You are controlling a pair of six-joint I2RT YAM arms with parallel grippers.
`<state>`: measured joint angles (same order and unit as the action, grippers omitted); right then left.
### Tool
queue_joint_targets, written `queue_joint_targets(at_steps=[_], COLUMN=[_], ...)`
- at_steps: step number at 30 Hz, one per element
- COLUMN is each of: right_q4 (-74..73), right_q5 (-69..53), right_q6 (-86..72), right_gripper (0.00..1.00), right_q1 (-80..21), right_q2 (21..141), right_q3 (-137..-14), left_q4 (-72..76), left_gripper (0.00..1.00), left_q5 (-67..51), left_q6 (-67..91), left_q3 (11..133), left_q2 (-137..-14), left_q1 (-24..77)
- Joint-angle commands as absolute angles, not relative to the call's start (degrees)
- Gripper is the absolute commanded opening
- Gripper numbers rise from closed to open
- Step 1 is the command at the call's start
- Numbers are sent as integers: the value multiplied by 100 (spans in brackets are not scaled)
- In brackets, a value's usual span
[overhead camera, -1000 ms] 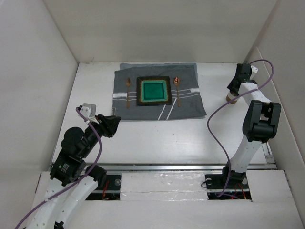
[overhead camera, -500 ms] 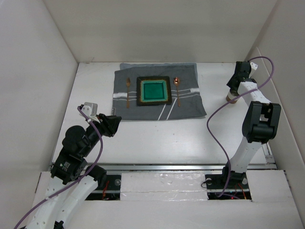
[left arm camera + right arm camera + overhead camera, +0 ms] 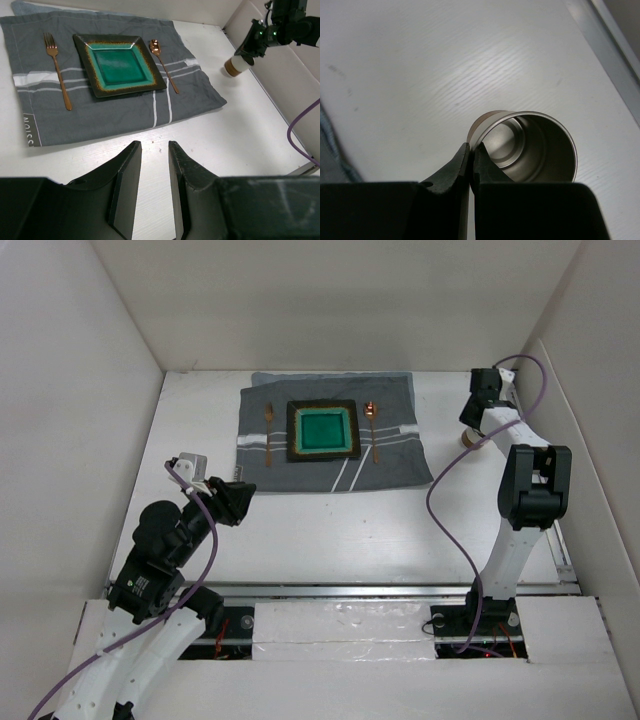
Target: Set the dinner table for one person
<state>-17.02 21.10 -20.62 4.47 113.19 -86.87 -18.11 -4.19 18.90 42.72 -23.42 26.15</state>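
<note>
the white worktop (image 3: 330,525) fills mid-frame, a grey mat (image 3: 395,465) at its upper centre. lower left, the left pincer (image 3: 154,146) hangs partly open, empty; upper right, the right pincer (image 3: 471,150) is clamped on the rim of a metal cup (image 3: 540,150).

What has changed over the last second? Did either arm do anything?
The right gripper closed on the rim of the small round metal cup and shifted it slightly left, toward the grey striped cloth mat. The left gripper, green square plate, copper fork and copper spoon stayed put.
</note>
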Motion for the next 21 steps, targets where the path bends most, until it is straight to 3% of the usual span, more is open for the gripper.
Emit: queue_joint_targets(at_steps=[1,6,10,14,18,21], right_q4=[-1117,-1924,-2705,-3120,-2673,-2793], right_q5=[2408,1857,1504,1459,1266,1117], right_q6=[-1435,-1073,-906,-589,-536,-466], right_gripper=[0,0,0,0,0,0], right_q1=[-245,-677,-913,-1204,-1336,-1397], right_q2=[10951,12056,13330,14421,14423,14798], right_q3=[-9183,-11106,-13632,-15069,-14845,-15342], left_q4=[-1538,-1547,-1556,-1582,-1600,-1582], left_gripper=[26,26,26,25,25,25], left_q5=[-510,-475,-439,-396,-352,-334], left_q6=[1819,1819,1828,1828,1837,1846], left_q3=[4228,4245,4236,4254,4263,4254], left_q2=[-2487,-2610,-2663,-2742,-2830,-2812], left_q1=[2593,2593,2593,2593,2593,2593])
